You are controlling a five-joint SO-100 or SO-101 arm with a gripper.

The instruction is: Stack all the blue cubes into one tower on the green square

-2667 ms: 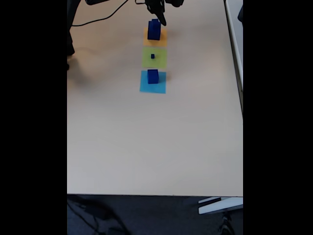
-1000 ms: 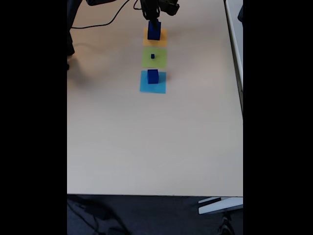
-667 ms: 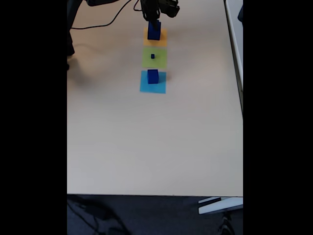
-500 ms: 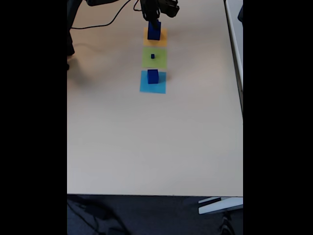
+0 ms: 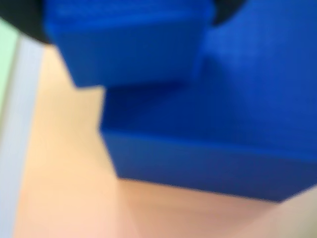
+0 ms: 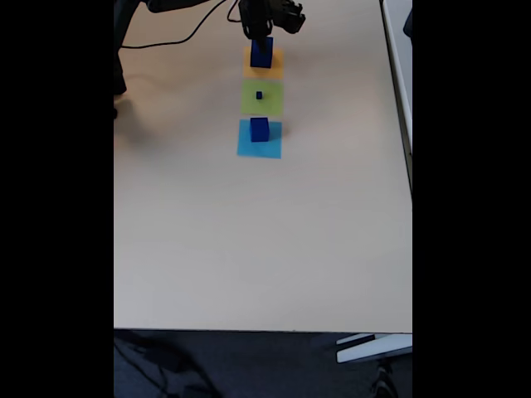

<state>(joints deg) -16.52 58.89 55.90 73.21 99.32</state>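
In the fixed view my gripper (image 6: 262, 36) is lowered onto the top of the large blue cube (image 6: 261, 54), which stands on the orange square (image 6: 264, 65). The wrist view is blurred: the large blue cube (image 5: 208, 124) sits very close on the orange square (image 5: 64, 183), with dark gripper parts at the top corners. The fingers grip a blue block. The small blue cube (image 6: 259, 95) rests on the green square (image 6: 270, 101). The medium blue cube (image 6: 260, 128) sits on a light-blue square (image 6: 259, 148).
The three squares lie in a line down the far middle of the beige table (image 6: 265, 240). A black cable (image 6: 178, 31) runs at the far left. The table's right edge (image 6: 398, 99) lies well away from the squares.
The gripper has come down from beside the large cube's upper right onto its top. It is still moving. The cubes stay on their squares.
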